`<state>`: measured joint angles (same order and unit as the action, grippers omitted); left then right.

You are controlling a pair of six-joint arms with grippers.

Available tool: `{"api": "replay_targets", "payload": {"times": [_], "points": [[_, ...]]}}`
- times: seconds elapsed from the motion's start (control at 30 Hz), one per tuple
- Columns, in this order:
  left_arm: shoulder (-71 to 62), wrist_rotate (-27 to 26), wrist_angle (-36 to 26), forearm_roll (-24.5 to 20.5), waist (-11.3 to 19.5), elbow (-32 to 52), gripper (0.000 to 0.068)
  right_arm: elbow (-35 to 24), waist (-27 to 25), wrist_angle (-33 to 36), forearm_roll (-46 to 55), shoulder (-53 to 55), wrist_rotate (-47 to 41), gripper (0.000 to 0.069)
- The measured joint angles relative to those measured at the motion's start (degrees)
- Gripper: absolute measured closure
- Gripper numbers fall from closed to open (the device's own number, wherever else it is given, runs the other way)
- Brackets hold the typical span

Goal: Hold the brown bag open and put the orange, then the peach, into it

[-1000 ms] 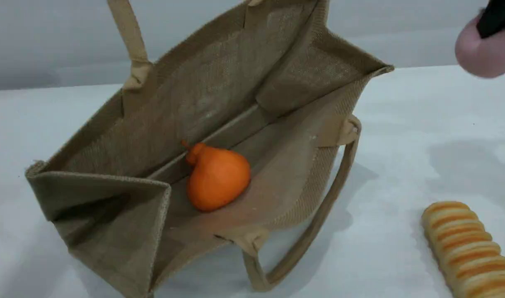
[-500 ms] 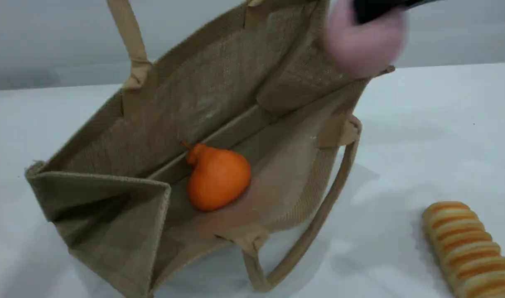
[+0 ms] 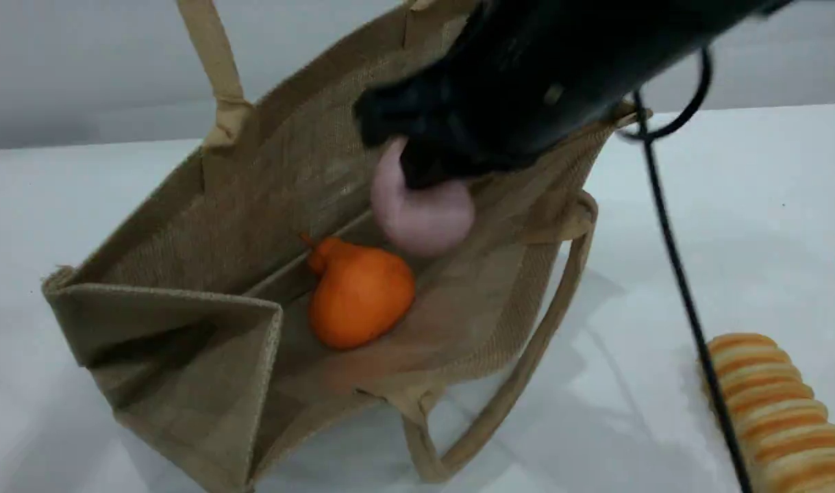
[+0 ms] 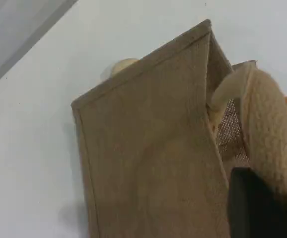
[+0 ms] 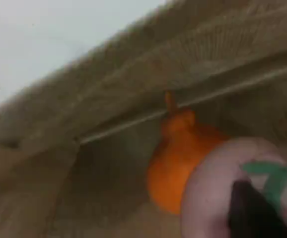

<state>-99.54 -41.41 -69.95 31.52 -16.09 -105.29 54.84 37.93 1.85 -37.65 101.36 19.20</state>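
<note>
Swung in from the right, the right gripper [image 3: 427,171], clamped on the peach [image 3: 424,222], hung inside the mouth of the brown bag [image 3: 184,335], just above the orange [image 3: 362,294] lying within. The left gripper [image 4: 262,203] was closed on a beige handle [image 4: 267,124].

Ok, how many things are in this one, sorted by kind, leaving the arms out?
Bags: 1, the brown bag.
Soft fruits: 2, the orange lying inside the bag and the peach held over its opening.
Loaves: 1, the ribbed loaf on the table.
Other: 1, a pale yellow thing, mostly hidden behind the bag.
Total: 5.
</note>
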Motion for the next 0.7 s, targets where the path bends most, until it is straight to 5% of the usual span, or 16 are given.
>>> {"api": "replay_targets", "payload": {"times": [0.1, 0.27, 0.57, 0.7], "points": [[0.00, 0.11, 0.00, 0.05, 0.00, 0.00, 0.0596, 1.90, -0.05, -2.50, -0.60, 3.73, -0.05, 0.0664], [0.00, 0.11, 0.00, 0.12, 0.00, 0.00, 0.0596, 6.42, -0.05, 3.60, -0.75, 8.05, 0.00, 0.0612], [0.00, 0.11, 0.00, 0.12, 0.00, 0.00, 0.0596, 10.81, -0.05, 8.58, -1.06, 7.50, 0.94, 0.0315], [0.00, 0.11, 0.00, 0.12, 0.00, 0.00, 0.0596, 10.81, -0.20, 11.95, -0.95, 5.70, 1.76, 0.0255]]}}
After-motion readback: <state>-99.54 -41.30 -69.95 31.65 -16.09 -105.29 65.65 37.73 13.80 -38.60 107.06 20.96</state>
